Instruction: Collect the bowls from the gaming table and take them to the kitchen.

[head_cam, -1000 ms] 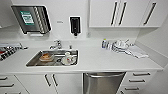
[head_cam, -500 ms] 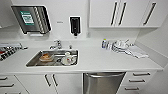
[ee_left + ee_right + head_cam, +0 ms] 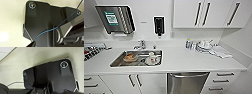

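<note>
View unchanged from the earlier frames, I stood parked facing the kitchen worktop (image 3: 184,61) | bowls not identifiable; dishes lay in the steel sink (image 3: 119,62) | pincer state: could not tell, either arm.

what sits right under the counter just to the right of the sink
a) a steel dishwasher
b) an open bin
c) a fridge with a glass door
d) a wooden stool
a: in the head view a steel dishwasher with a bar handle along its top is set under the white counter, just right of the sink, with white drawers beside it.
</note>
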You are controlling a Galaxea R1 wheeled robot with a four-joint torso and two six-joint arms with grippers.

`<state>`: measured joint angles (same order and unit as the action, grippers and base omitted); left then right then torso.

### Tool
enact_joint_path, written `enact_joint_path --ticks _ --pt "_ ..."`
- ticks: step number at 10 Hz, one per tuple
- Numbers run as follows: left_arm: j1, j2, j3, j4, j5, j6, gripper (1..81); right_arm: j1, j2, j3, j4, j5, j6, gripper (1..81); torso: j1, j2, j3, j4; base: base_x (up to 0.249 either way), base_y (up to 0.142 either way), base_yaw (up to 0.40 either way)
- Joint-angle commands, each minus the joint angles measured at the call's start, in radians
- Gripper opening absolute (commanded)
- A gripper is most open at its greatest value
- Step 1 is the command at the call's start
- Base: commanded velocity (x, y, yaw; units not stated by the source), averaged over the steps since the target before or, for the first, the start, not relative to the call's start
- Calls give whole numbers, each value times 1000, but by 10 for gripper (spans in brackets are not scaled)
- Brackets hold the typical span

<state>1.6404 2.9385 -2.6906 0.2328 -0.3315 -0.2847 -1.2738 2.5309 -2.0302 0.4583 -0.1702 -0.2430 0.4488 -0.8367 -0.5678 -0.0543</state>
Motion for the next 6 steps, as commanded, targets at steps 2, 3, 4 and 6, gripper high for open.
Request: enact_joint_path --ticks 2,3,4,6 --pt "-9 -27 2 16 0 5 811 -109 -50 105 -6 202 -104 811 0 0 0 0 0 0 0" --pt "-9 -28 2 16 3 5 811 -132 -38 96 -23 209 -104 811 0 0 1 0 0 0 0" --pt "-9 -27 2 16 11 4 811 -149 -18 78 -32 209 -102 811 0 0 1 0 0 0 0" --pt "-7 -11 2 14 23 1 811 -187 12 70 -35 224 -102 811 0 0 1 0 0 0 0"
